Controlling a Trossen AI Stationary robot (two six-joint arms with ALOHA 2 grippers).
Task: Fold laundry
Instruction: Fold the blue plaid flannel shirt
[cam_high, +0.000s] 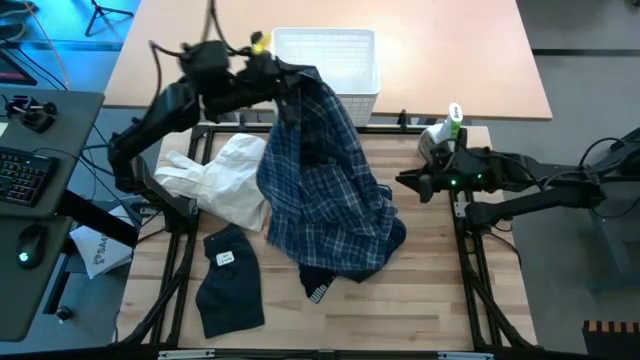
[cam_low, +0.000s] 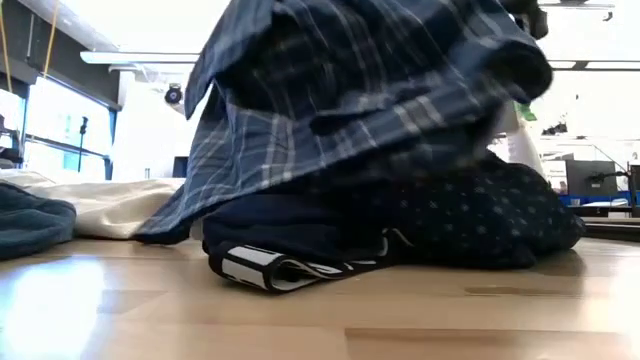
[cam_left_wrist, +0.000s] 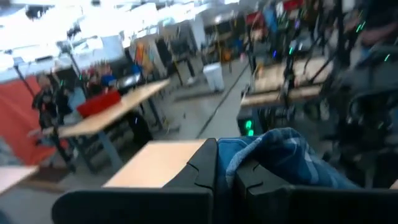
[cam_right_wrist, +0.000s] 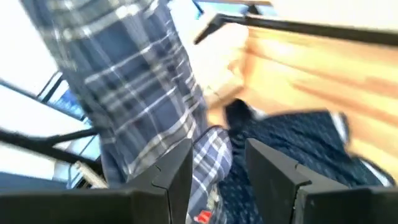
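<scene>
Left gripper (cam_high: 283, 88) clamped on plaid shirt (cam_high: 330, 180), lifting it; right gripper (cam_high: 408, 182), parted and empty, should catch its hem.

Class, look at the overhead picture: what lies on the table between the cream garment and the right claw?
The plaid shirt, hanging from the left claw, fills that stretch in the high view, then bare table.

- Left arm: reaches from the left side toward the far middle, elbow bent, wrist raised above the table.
- Left gripper (cam_high: 283, 82): fingers (cam_left_wrist: 205, 165) pressed together, pinching the plaid shirt (cam_high: 330, 175).
- Right arm: stretched high above the table from the right side, pointing left.
- Right gripper (cam_high: 405, 181): near the right edge, fingers (cam_right_wrist: 273, 168) parted with a gap between them, holding nothing.
</scene>
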